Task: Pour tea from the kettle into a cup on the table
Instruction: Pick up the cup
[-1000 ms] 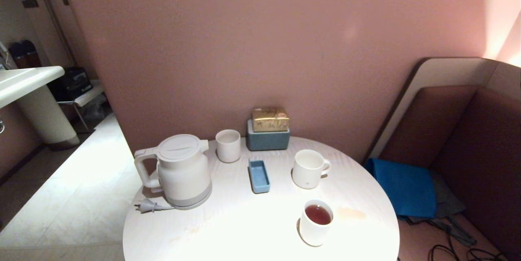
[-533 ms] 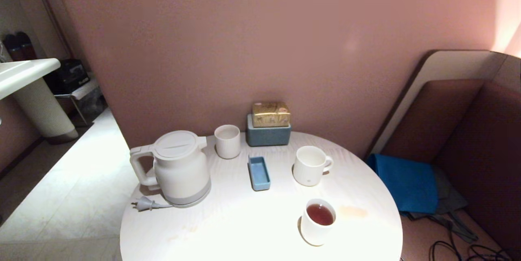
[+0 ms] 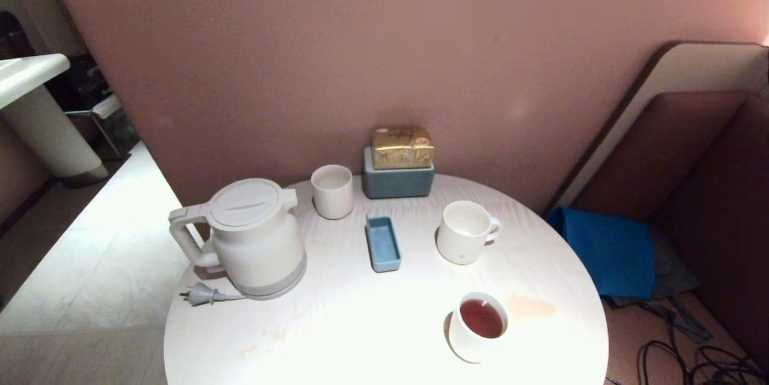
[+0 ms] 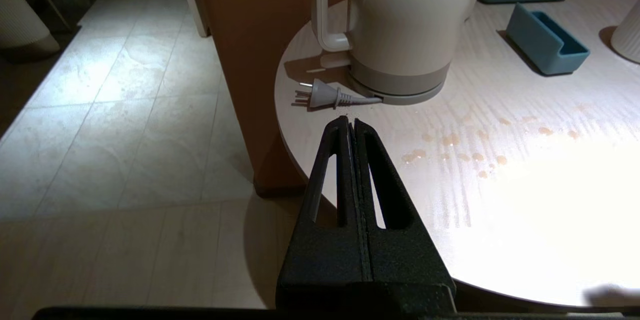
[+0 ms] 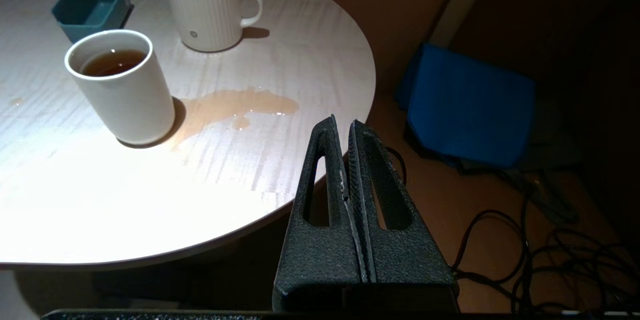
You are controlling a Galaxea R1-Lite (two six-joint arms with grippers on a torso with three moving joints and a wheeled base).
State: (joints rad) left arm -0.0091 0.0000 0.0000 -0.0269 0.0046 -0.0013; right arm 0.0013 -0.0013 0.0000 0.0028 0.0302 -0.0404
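White mug point(image 5: 202, 8) bears an unreadable round mark; left gripper point(image 4: 349, 121) and right gripper point(image 5: 342, 123) pinched closed, empty.

Café-like lounge corner, round table point(image 3: 360, 325), padded booth seat point(image 3: 679, 151), pink wall point(image 3: 360, 42)

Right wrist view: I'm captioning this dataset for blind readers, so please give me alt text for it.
A small plain white handleless cup holding reddish-brown tea stands on a round white table, a pale brown spill beside it. The shut black right gripper hangs off the table's edge. Behind stand a ribbed white mug and a blue tray.
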